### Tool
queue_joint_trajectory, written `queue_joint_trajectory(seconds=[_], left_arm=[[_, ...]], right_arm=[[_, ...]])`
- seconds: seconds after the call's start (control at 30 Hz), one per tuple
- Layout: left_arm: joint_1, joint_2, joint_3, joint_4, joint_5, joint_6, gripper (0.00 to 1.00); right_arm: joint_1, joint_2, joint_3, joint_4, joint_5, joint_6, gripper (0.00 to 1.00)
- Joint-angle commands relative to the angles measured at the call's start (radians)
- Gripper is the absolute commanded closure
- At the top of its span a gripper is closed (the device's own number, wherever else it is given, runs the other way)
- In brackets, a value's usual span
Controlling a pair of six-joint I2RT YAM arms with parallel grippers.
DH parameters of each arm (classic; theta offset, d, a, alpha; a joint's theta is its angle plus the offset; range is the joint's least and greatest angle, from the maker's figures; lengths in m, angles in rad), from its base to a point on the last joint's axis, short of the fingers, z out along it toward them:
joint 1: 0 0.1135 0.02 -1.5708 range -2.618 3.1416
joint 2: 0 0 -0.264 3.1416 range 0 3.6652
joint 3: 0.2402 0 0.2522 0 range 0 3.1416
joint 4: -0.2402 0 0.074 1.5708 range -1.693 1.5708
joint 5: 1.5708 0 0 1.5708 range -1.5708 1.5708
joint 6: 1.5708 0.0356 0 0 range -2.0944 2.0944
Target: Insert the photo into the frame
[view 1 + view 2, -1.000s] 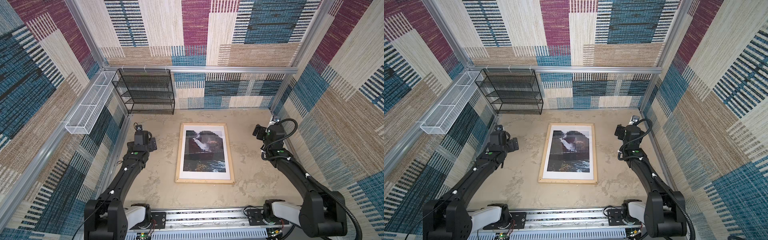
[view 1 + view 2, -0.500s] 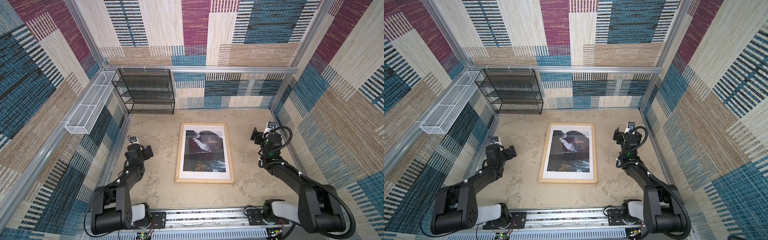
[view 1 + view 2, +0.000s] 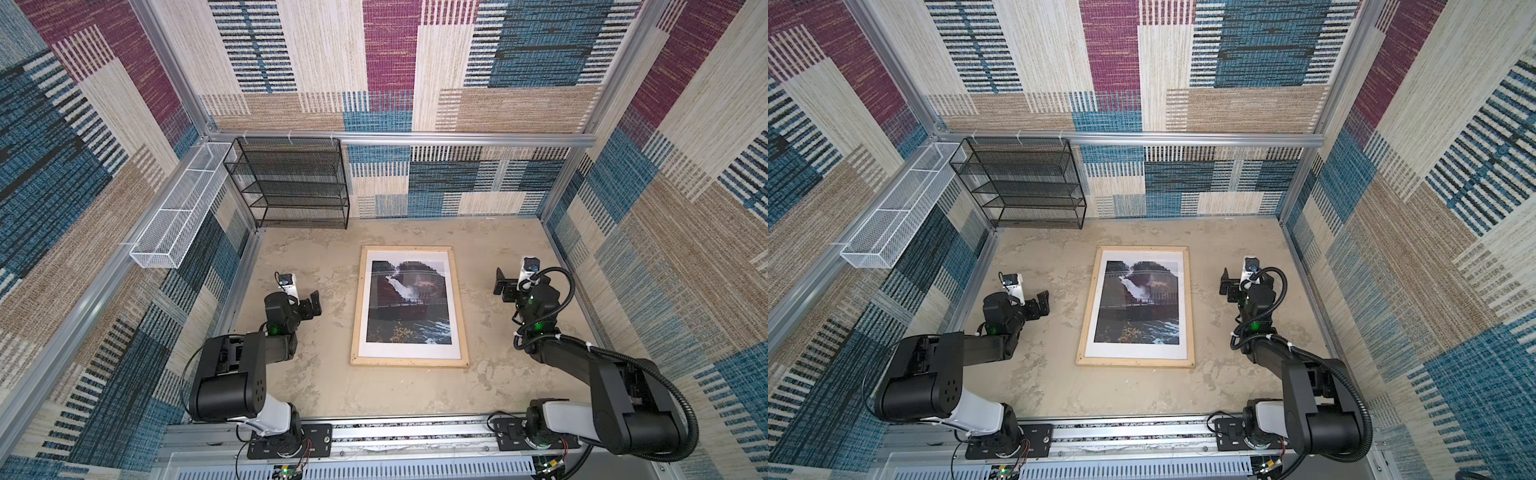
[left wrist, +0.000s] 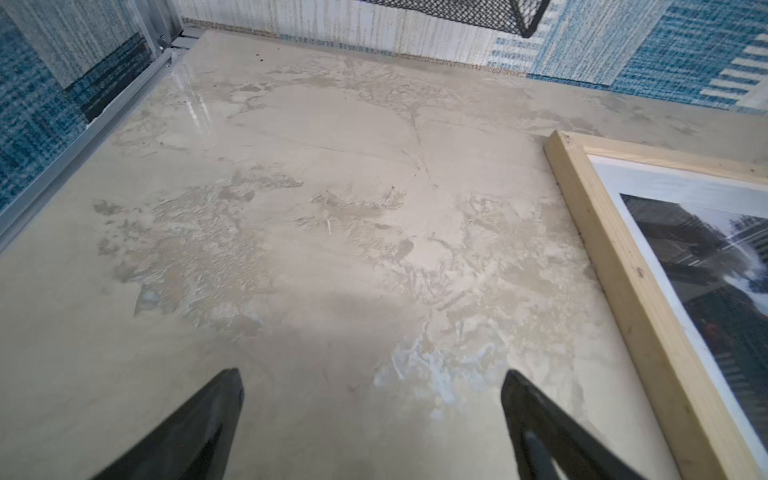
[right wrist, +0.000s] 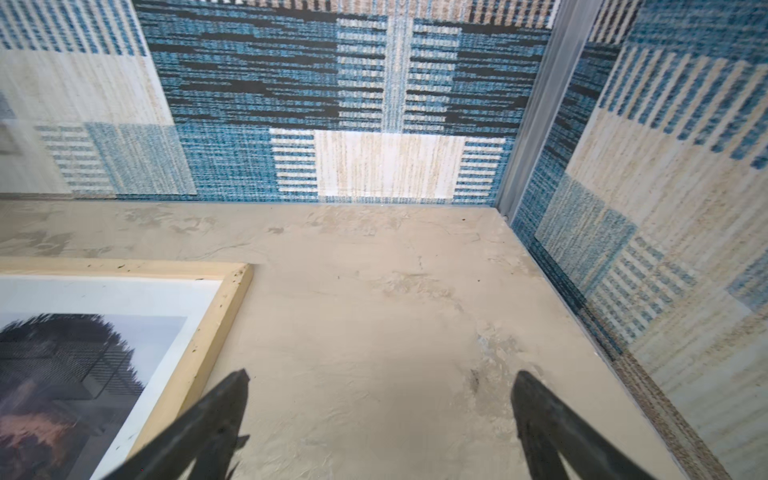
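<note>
Beige tabletop [image 3: 316,374]: photo [image 3: 409,303] in frame [image 3: 409,362] (pane indistinct), left fingers [image 4: 199,432] and right fingers [image 5: 208,424] apart.

**A robot test cell in a lab, not a home or a shop**

We see patchwork textile walls [image 3: 390,62] hung on aluminium bars [image 3: 457,139] that box in a beige tabletop [image 3: 316,374]. A left arm [image 3: 232,374] and a right arm [image 3: 615,386] are bolted to a metal rail [image 3: 415,434] along the near edge, with loose wires [image 3: 306,449] and a small board [image 3: 286,471] lit green beside it. A black mesh shelf [image 3: 291,183] sits against the far wall and a white basket [image 3: 178,208] runs along a side bar. In the wrist views we find the same walls and bars closing the corners.
</note>
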Motion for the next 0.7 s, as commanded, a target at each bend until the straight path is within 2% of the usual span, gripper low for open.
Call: queue_joint_trajectory(seconds=[0.0, 0.03, 0.1, 0.17, 0.33, 0.4, 0.67], left_arm=[[-0.016, -0.009, 0.013, 0.02, -0.055, 0.028, 0.01], [-0.017, -0.015, 0.023, -0.002, -0.063, 0.026, 0.01], [-0.019, 0.005, -0.001, 0.08, -0.069, 0.029, 0.01], [-0.018, -0.007, 0.012, 0.032, -0.069, 0.027, 0.01], [-0.02, 0.001, 0.005, 0.059, -0.068, 0.03, 0.01], [-0.019, -0.001, 0.007, 0.052, -0.069, 0.03, 0.01], [-0.019, 0.0, 0.006, 0.057, -0.069, 0.03, 0.01]], right_arm=[[0.0, 0.003, -0.014, 0.114, -0.119, -0.023, 0.0], [0.0, 0.007, -0.017, 0.122, -0.136, -0.021, 0.0], [0.001, 0.028, -0.019, 0.131, -0.146, -0.004, 0.0], [0.0, 0.064, -0.045, 0.183, -0.18, -0.007, 0.0], [0.0, 0.225, -0.146, 0.502, -0.119, 0.031, 0.0], [-0.034, 0.238, -0.125, 0.467, -0.16, 0.055, 0.0], [-0.04, 0.237, -0.13, 0.478, -0.146, 0.069, 0.0]])
